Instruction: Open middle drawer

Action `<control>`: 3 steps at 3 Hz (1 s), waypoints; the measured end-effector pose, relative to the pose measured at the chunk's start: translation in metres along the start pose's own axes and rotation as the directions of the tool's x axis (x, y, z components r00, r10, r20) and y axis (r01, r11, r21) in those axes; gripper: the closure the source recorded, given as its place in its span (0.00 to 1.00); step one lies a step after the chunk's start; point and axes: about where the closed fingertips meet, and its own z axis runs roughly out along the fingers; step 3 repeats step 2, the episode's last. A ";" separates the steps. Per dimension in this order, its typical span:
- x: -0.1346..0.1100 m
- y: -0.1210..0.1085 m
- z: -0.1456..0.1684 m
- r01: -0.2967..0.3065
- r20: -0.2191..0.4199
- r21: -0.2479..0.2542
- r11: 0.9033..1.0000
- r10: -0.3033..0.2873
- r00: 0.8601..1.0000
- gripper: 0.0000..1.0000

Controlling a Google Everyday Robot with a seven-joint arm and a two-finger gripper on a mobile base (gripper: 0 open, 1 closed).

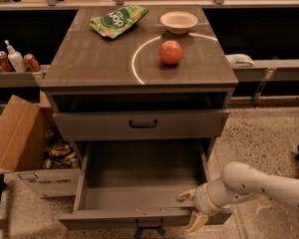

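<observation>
Dim, warm light, probably from overhead. A curved glare arc (132,66) crosses the tabletop (89,59) toward its right edge; below its front right corner, the gripper (192,210) shows pale.

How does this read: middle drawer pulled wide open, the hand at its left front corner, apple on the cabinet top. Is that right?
Not quite. The camera view shows the hand at the right front corner of the middle drawer, not the left. The rest holds: that drawer is pulled wide open and the apple sits on the cabinet top.
</observation>
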 end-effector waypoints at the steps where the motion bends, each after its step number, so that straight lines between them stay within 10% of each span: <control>1: -0.007 -0.019 -0.023 0.047 0.030 -0.017 0.999 -0.046 0.998 0.00; 3: -0.011 -0.038 -0.062 0.075 0.063 0.022 0.997 -0.076 0.995 0.00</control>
